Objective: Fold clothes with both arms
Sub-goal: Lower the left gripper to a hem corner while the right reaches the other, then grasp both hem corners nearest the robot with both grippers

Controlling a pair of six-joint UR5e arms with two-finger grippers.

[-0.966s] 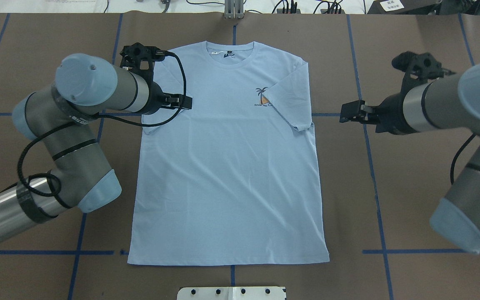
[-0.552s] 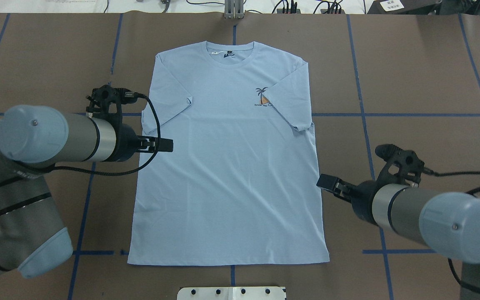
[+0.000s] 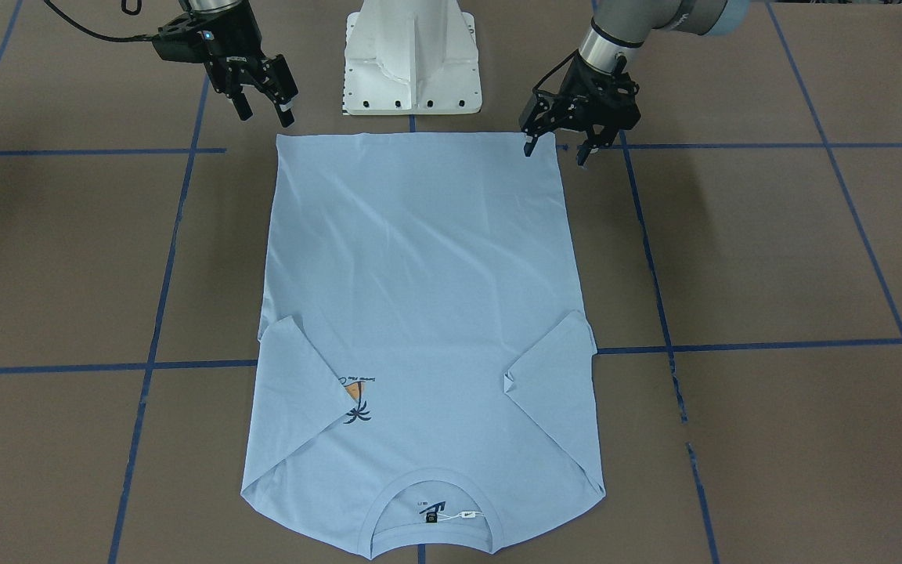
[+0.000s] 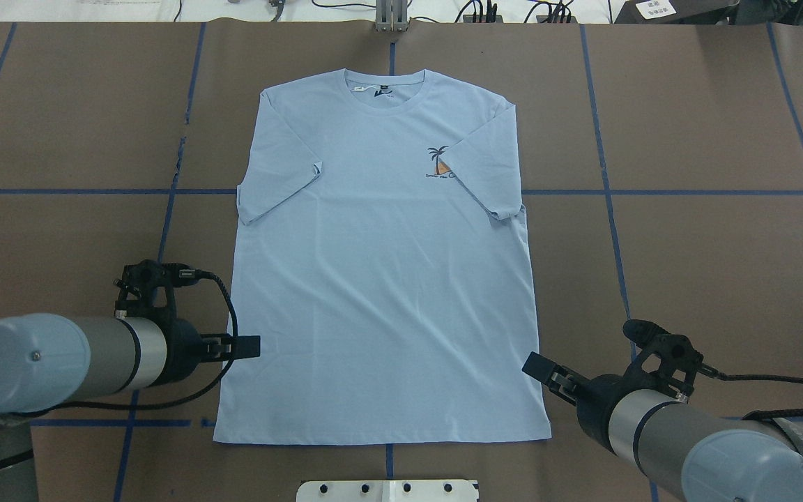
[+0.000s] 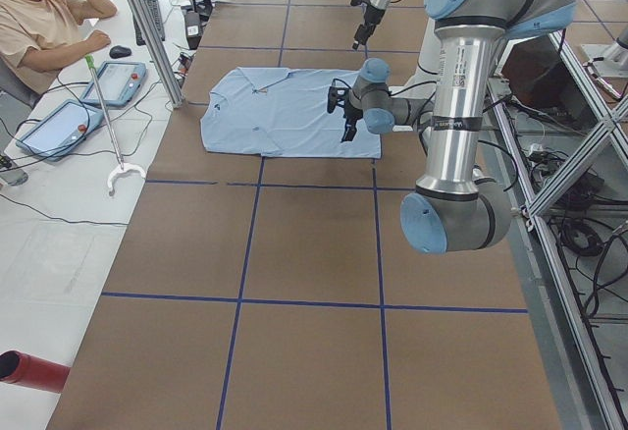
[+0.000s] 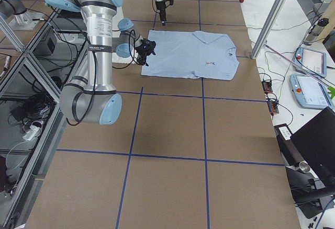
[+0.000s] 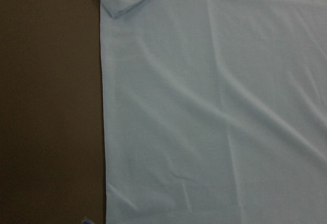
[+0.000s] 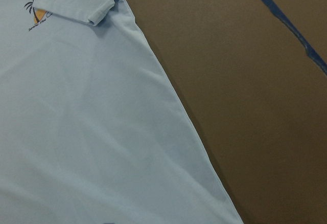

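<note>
Table [image 4: 687,139]: T-shirt [image 4: 380,279] hem corners near left gripper [image 3: 554,155], right gripper [image 3: 267,119] (both spread).

T-shirt [image 4: 380,279]: light blue, short-sleeved, lying flat and front up on the table [image 4: 687,125]. Both sleeves are folded inward onto the body. Ribbed collar [image 4: 385,90] far from the robot, hem nearest it. Palm print [image 4: 439,164] at one sleeve's edge.

Left arm [image 4: 60,355]: grey-silver with blue caps. Left gripper [image 3: 554,150] has fingers spread, empty, at a hem corner.

Right arm [image 4: 687,432]: alike. Right gripper [image 3: 265,113] spread, empty, beside the opposite corner.
</note>
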